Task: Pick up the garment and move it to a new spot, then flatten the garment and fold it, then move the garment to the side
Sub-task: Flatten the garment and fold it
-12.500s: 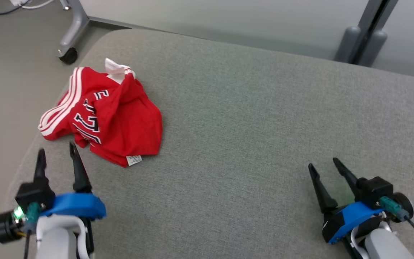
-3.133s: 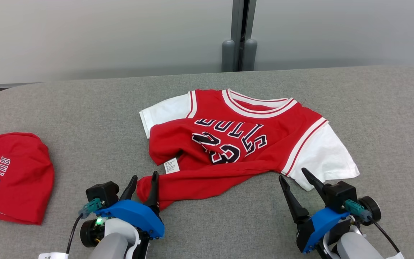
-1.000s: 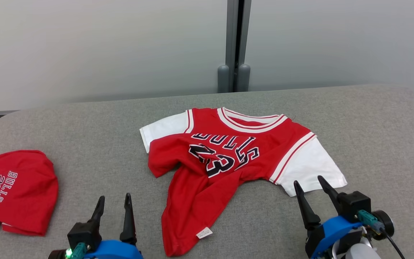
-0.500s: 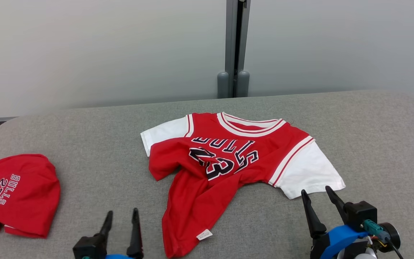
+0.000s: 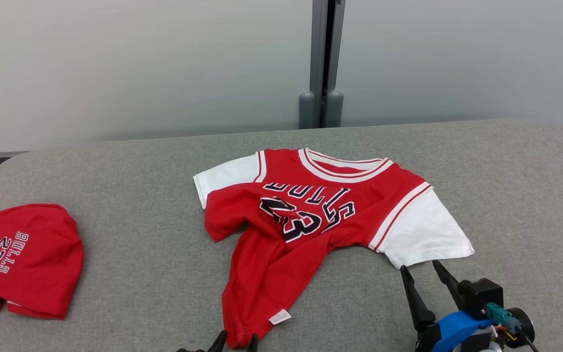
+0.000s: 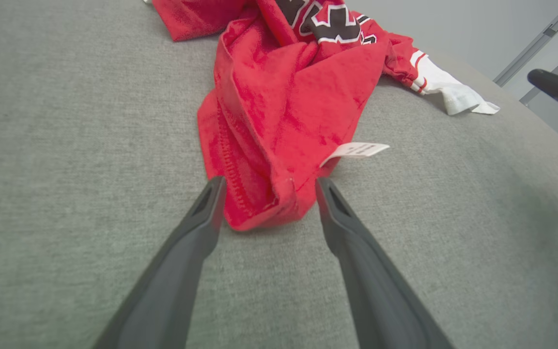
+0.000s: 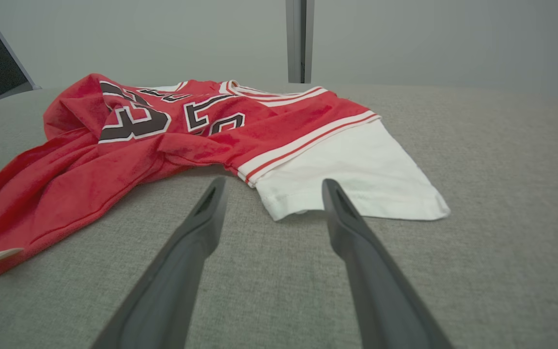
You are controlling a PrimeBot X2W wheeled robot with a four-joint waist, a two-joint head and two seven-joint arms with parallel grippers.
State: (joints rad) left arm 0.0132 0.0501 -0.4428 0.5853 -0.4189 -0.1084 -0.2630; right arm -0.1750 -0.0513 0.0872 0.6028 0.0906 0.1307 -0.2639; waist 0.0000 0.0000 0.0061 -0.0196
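Jersey lies mid-cushion in the head view, half flattened, with its bottom hem bunched into a tail pointing at the robot. Left gripper has slid over from beside that tail to its tip, so I'd guess a hem pull is next.

Left wrist view: fingers wide apart, straddling the hem corner, not pinching yet.

Right wrist view: right gripper spread open too, empty, just short of the white sleeve.

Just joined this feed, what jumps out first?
A red Bulls 23 jersey lies midway across the grey table, its lower half twisted into a tail toward the robot. The open left hand straddles that tail's hem corner; the open right hand sits near its white sleeve. A second red Bulls garment lies bundled at the left end.
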